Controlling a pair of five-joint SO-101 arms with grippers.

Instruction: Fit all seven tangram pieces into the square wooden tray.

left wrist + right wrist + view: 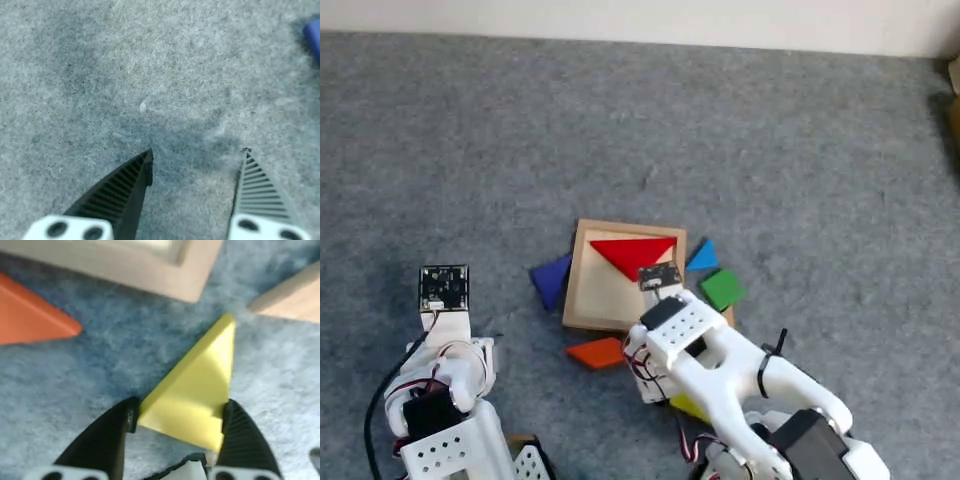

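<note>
Surface: grey felt mat (800, 150), fibrous and matted; a wide bare stretch is seen beyond the tray and to both sides.

Tray (582, 290): square, pale smooth wood with a raised rim, set near the middle of the mat; a red triangle (632, 254) is seated flat inside against the far rim; the rest of the floor is bare wood.

Loose pieces, all flat with sharp edges: dark blue piece (552, 278) touching the tray's left rim; light blue triangle (702, 256) and green square (722, 289) just beside the right rim; orange parallelogram (597, 352) just beside the near rim, apart from it; a pale wooden piece (292, 297) near the tray's corner.

Right claw (177, 417): closing on the yellow triangle (200, 375); both ribbed black fingers are at its sides; one point is aimed at the tray corner, a strip of mat between them; whether the piece is lifted cannot be told.

Left claw (197, 160): held wide apart over bare mat, nothing between the fingers; well left of the tray.
</note>
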